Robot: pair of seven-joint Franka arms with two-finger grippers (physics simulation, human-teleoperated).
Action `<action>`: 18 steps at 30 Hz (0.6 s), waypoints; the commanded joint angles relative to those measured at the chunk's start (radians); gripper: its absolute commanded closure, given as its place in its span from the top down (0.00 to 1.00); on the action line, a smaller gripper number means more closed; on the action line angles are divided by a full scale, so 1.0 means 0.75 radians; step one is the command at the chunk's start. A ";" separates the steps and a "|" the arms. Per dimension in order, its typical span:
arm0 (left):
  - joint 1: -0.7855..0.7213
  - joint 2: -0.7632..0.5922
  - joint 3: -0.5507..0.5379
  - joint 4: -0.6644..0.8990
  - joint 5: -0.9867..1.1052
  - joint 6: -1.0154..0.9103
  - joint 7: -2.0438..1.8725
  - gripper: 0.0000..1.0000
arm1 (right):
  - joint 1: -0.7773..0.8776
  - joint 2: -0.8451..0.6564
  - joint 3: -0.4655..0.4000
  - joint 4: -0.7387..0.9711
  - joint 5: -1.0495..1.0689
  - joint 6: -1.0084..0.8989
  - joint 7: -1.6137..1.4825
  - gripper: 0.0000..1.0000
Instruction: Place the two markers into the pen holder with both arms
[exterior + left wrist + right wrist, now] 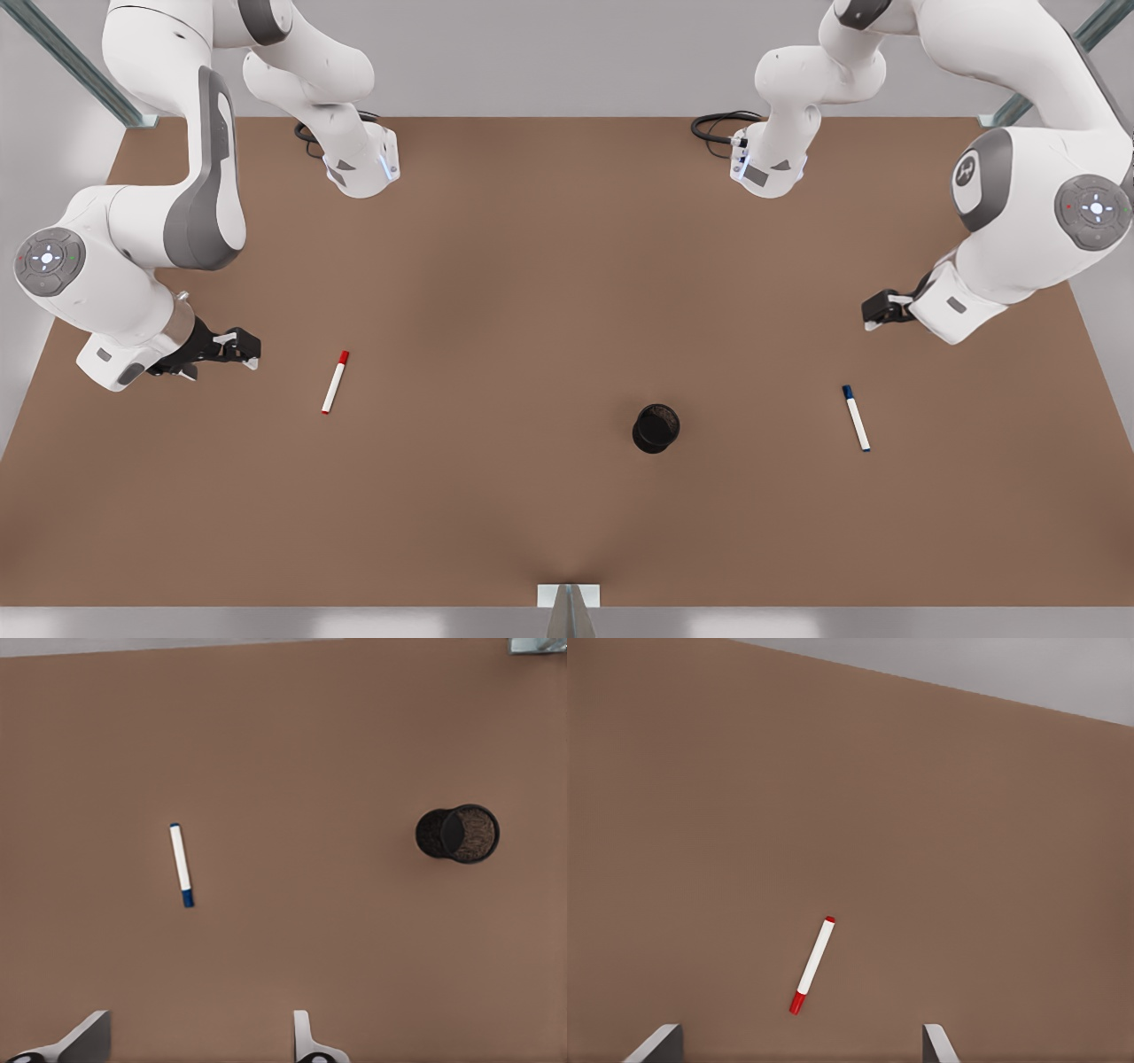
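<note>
Pen holder [656, 428] upright, nearest on the desk [532, 310]. Blue marker [856, 417] lies flat right, red marker [335, 382] left, both untouched. Left pincer [873, 312] beyond blue, right pincer [239, 348] beside red: both spread open, empty, staged per marker.

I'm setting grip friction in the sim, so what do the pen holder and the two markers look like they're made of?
The pen holder looks like black wire mesh, probably metal: its inside shows a fine grid through which brown shows. The red marker and the blue marker look like smooth plastic, with plain white barrels and solid-coloured caps and ends. No gloss shows, so the finish stays open.
</note>
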 commanded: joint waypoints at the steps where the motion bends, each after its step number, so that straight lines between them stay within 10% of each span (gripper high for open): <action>1: 0.000 0.000 0.000 -0.010 -0.010 0.044 -0.039 1.00 | 0.000 -0.001 0.001 0.001 0.001 0.000 -0.012 1.00; 9: 0.204 0.331 0.145 -0.452 -0.016 0.932 0.033 1.00 | 0.000 0.001 -0.001 0.003 0.001 0.000 -0.012 1.00; 18: 0.202 0.546 0.143 -0.491 -0.176 1.167 0.065 1.00 | 0.000 0.001 -0.001 0.003 0.001 0.006 -0.010 1.00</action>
